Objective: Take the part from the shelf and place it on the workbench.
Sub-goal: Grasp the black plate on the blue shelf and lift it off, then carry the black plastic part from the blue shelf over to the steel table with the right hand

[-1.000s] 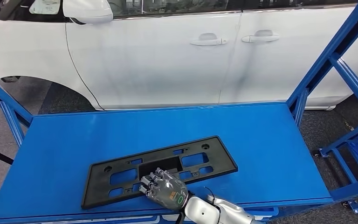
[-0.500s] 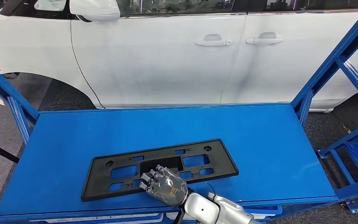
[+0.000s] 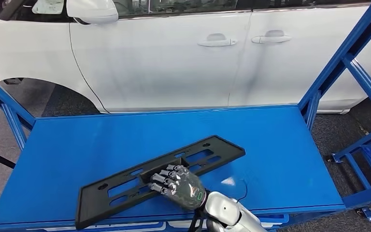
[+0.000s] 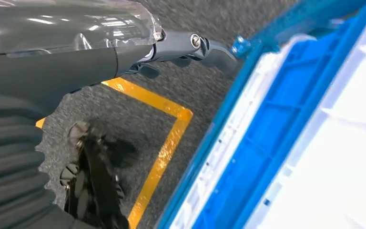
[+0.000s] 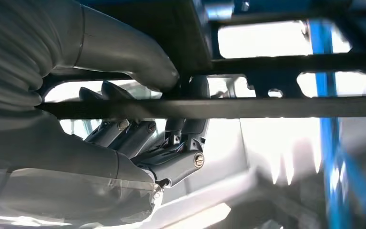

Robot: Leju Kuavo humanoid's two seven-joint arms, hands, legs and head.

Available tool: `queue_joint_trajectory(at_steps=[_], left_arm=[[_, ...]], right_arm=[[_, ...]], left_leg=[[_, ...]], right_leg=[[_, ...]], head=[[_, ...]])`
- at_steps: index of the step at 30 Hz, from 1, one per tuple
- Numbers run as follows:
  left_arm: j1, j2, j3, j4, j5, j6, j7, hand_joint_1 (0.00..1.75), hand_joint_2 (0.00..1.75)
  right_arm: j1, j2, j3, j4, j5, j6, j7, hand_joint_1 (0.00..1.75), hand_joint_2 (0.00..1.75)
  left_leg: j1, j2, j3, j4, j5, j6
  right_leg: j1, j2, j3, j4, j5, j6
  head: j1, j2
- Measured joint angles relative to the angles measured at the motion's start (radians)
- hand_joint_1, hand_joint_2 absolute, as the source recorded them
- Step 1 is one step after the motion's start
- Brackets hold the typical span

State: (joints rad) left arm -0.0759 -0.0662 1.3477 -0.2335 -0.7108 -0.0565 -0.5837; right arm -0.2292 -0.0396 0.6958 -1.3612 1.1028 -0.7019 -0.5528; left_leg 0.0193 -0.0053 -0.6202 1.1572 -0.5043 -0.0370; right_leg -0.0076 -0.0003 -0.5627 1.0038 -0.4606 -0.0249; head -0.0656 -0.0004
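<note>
The part is a flat black plate holder [image 3: 227,151] with several cut-outs, held slantwise above the blue shelf top [image 3: 280,135], one end near the front left edge. My right hand [image 3: 181,186] grips it at the middle of its near long side. In the right wrist view the thumb [image 5: 133,52] lies on one face of the black frame [image 5: 267,107] and the dark fingers [image 5: 171,143] curl around the other. My left hand [image 4: 190,43] hangs beside the rack over the floor, holding nothing.
A white car [image 3: 174,58] stands close behind the shelf. Slanted blue frame posts rise at the right [image 3: 340,63] and left [image 3: 5,106] ends. Dark carpet floor with a yellow line [image 4: 167,143] lies beside the blue rack edge [image 4: 248,114].
The part has turned in my right hand: its left end swung toward the front edge and its right end moved away. The hand shifted slightly right with it.
</note>
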Motion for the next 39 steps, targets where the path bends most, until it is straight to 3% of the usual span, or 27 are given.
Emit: queue_joint_trajectory(at_steps=[2, 3, 5, 7, 8, 10, 11, 12, 13, 14, 15, 17, 18, 22, 24, 26, 27, 28, 29, 31, 33, 37, 39], left_arm=[[-0.002, 0.003, 0.000, 0.000, -0.007, -0.003, 0.000, 0.00, 1.75], [-0.003, 0.004, -0.001, 0.000, -0.009, -0.003, 0.000, 0.00, 1.75], [-0.003, 0.006, -0.001, 0.000, -0.011, -0.003, 0.000, 0.00, 1.75], [-0.004, 0.006, -0.002, 0.000, -0.011, -0.003, 0.000, 0.00, 1.75], [-0.005, 0.006, -0.003, 0.000, -0.011, -0.003, 0.000, 0.00, 1.75], [-0.007, 0.006, -0.005, 0.000, -0.011, -0.003, 0.000, 0.00, 1.75], [-0.007, 0.006, -0.005, 0.000, -0.011, -0.003, 0.000, 0.00, 1.75], [-0.007, 0.007, -0.006, 0.000, -0.011, -0.003, 0.000, 0.00, 1.75], [-0.007, 0.007, -0.006, 0.000, -0.011, -0.003, 0.000, 0.00, 1.75], [-0.007, 0.007, -0.006, 0.000, -0.011, -0.003, 0.000, 0.00, 1.75], [-0.007, 0.007, -0.006, 0.000, -0.011, -0.004, 0.000, 0.00, 1.75], [-0.008, 0.007, -0.007, 0.000, -0.011, -0.004, 0.000, 0.00, 1.75], [-0.008, 0.007, -0.007, 0.000, -0.011, -0.004, 0.000, 0.00, 1.75], [-0.010, 0.007, -0.007, 0.000, -0.011, -0.004, 0.000, 0.00, 1.75], [-0.011, 0.007, -0.007, 0.000, -0.011, -0.005, 0.000, 0.00, 1.75], [-0.010, 0.008, -0.007, 0.000, -0.011, -0.005, 0.000, 0.00, 1.75], [-0.009, 0.009, -0.007, 0.000, -0.011, -0.005, 0.000, 0.00, 1.75], [-0.009, 0.009, -0.007, 0.000, -0.011, -0.005, 0.000, 0.00, 1.75], [-0.009, 0.009, -0.007, 0.000, -0.011, -0.005, 0.000, 0.00, 1.75], [-0.010, 0.010, -0.007, 0.000, -0.011, -0.005, 0.000, 0.00, 1.75], [-0.012, 0.010, -0.007, 0.000, -0.011, -0.004, 0.000, 0.00, 1.75], [-0.011, 0.012, -0.007, 0.000, -0.011, -0.003, 0.000, 0.00, 1.75], [-0.012, 0.012, -0.007, 0.000, -0.011, -0.003, 0.000, 0.00, 1.75]], right_arm=[[0.033, 0.002, -0.086, -0.075, -0.138, 0.000, -0.095, 1.75, 1.75], [0.045, 0.001, -0.122, -0.107, -0.187, 0.000, -0.118, 1.75, 1.75], [0.062, -0.001, -0.174, -0.155, -0.229, 0.001, -0.135, 1.75, 1.75], [0.076, -0.003, -0.206, -0.187, -0.234, 0.001, -0.140, 1.75, 1.75], [0.081, -0.004, -0.217, -0.200, -0.235, 0.001, -0.141, 1.75, 1.75], [0.091, -0.005, -0.232, -0.215, -0.236, 0.001, -0.143, 1.75, 1.75], [0.096, -0.005, -0.238, -0.220, -0.236, 0.001, -0.143, 1.75, 1.75], [0.101, -0.006, -0.242, -0.223, -0.236, 0.001, -0.143, 1.75, 1.75], [0.105, -0.008, -0.245, -0.226, -0.236, 0.001, -0.143, 1.75, 1.75], [0.108, -0.009, -0.247, -0.229, -0.236, 0.001, -0.143, 1.75, 1.75], [0.109, -0.010, -0.248, -0.233, -0.236, 0.002, -0.143, 1.75, 1.75], [0.109, -0.010, -0.251, -0.241, -0.236, 0.002, -0.143, 1.75, 1.75], [0.109, -0.010, -0.253, -0.244, -0.236, 0.002, -0.143, 1.75, 1.75], [0.111, -0.011, -0.258, -0.251, -0.236, 0.002, -0.143, 1.75, 1.75], [0.111, -0.011, -0.260, -0.255, -0.236, 0.002, -0.143, 1.75, 1.75], [0.112, -0.011, -0.260, -0.256, -0.236, 0.002, -0.143, 1.75, 1.75], [0.113, -0.011, -0.261, -0.256, -0.236, 0.002, -0.143, 1.75, 1.75], [0.113, -0.011, -0.261, -0.256, -0.236, 0.002, -0.143, 1.75, 1.75], [0.114, -0.011, -0.261, -0.256, -0.236, 0.002, -0.143, 1.75, 1.75], [0.114, -0.011, -0.261, -0.257, -0.236, 0.002, -0.143, 1.75, 1.75], [0.114, -0.011, -0.262, -0.257, -0.236, 0.002, -0.143, 1.75, 1.75], [0.114, -0.011, -0.262, -0.258, -0.236, 0.002, -0.143, 1.75, 1.75], [0.114, -0.011, -0.263, -0.259, -0.236, 0.002, -0.143, 1.75, 1.75]], left_leg=[[-0.003, -0.001, 0.053, -0.118, 0.041, 0.008], [-0.004, -0.001, 0.063, -0.142, 0.044, 0.014], [-0.006, -0.002, 0.063, -0.149, 0.042, 0.027], [-0.004, 0.000, 0.064, -0.154, 0.047, 0.041], [-0.002, 0.001, 0.064, -0.156, 0.049, 0.048], [-0.003, 0.002, 0.062, -0.157, 0.050, 0.055], [-0.003, 0.003, 0.062, -0.157, 0.050, 0.056], [-0.003, 0.002, 0.062, -0.156, 0.050, 0.057], [-0.003, 0.002, 0.062, -0.155, 0.049, 0.056], [-0.003, 0.001, 0.064, -0.154, 0.048, 0.055], [-0.003, 0.001, 0.065, -0.152, 0.046, 0.053], [-0.007, 0.000, 0.066, -0.148, 0.040, 0.044], [-0.009, -0.001, 0.065, -0.146, 0.038, 0.039], [-0.007, 0.000, 0.061, -0.133, 0.024, 0.016], [-0.005, 0.000, 0.026, -0.049, -0.028, 0.007], [-0.004, 0.001, -0.037, 0.087, -0.090, 0.002], [-0.004, 0.001, -0.060, 0.134, -0.102, 0.001], [-0.004, 0.001, -0.066, 0.143, -0.093, 0.001], [-0.004, 0.001, -0.051, 0.109, -0.064, 0.003], [-0.005, 0.001, 0.015, -0.034, 0.008, 0.010], [-0.010, 0.000, 0.058, -0.132, 0.039, 0.020], [-0.010, 0.000, 0.062, -0.154, 0.047, 0.041], [-0.005, 0.002, 0.065, -0.162, 0.053, 0.053]], right_leg=[[0.004, 0.001, -0.001, 0.005, -0.003, 0.009], [0.006, 0.001, -0.003, 0.006, -0.004, 0.013], [0.006, 0.001, -0.006, 0.006, -0.002, 0.024], [0.004, 0.002, -0.015, 0.029, -0.020, 0.035], [0.003, 0.002, -0.032, 0.067, -0.045, 0.039], [0.001, 0.001, -0.095, 0.199, -0.113, 0.044], [0.000, 0.001, -0.127, 0.265, -0.138, 0.045], [0.000, 0.001, -0.147, 0.303, -0.143, 0.046], [-0.001, 0.001, -0.148, 0.301, -0.128, 0.046], [-0.002, 0.001, -0.129, 0.258, -0.097, 0.045], [-0.003, 0.001, -0.095, 0.185, -0.056, 0.042], [-0.001, 0.001, -0.036, 0.059, -0.009, 0.035], [0.000, 0.002, -0.023, 0.028, -0.002, 0.032], [0.000, 0.003, -0.019, 0.013, 0.000, 0.011], [-0.003, 0.000, -0.016, 0.008, 0.003, 0.000], [-0.001, 0.000, -0.017, 0.008, 0.002, -0.003], [0.000, 0.000, -0.016, 0.009, 0.001, -0.004], [0.000, 0.000, -0.016, 0.010, 0.001, -0.005], [0.001, 0.001, -0.014, 0.010, 0.000, -0.004], [0.002, 0.002, -0.011, 0.012, -0.003, -0.002], [0.005, 0.003, -0.014, 0.015, -0.003, 0.005], [0.005, 0.004, -0.019, 0.021, -0.008, 0.026], [0.004, 0.004, -0.049, 0.091, -0.054, 0.035]], head=[[0.000, 0.000], [0.000, 0.000], [0.000, 0.000], [0.000, 0.000], [0.000, 0.000], [0.000, 0.000], [0.000, 0.000], [0.000, 0.000], [0.000, 0.000], [0.000, 0.000], [0.000, 0.000], [0.000, 0.000], [0.000, 0.000], [0.000, 0.000], [0.000, 0.000], [0.000, 0.000], [0.000, 0.000], [0.000, 0.000], [0.000, 0.000], [0.000, 0.000], [0.000, 0.000], [0.000, 0.000], [0.000, 0.000]])
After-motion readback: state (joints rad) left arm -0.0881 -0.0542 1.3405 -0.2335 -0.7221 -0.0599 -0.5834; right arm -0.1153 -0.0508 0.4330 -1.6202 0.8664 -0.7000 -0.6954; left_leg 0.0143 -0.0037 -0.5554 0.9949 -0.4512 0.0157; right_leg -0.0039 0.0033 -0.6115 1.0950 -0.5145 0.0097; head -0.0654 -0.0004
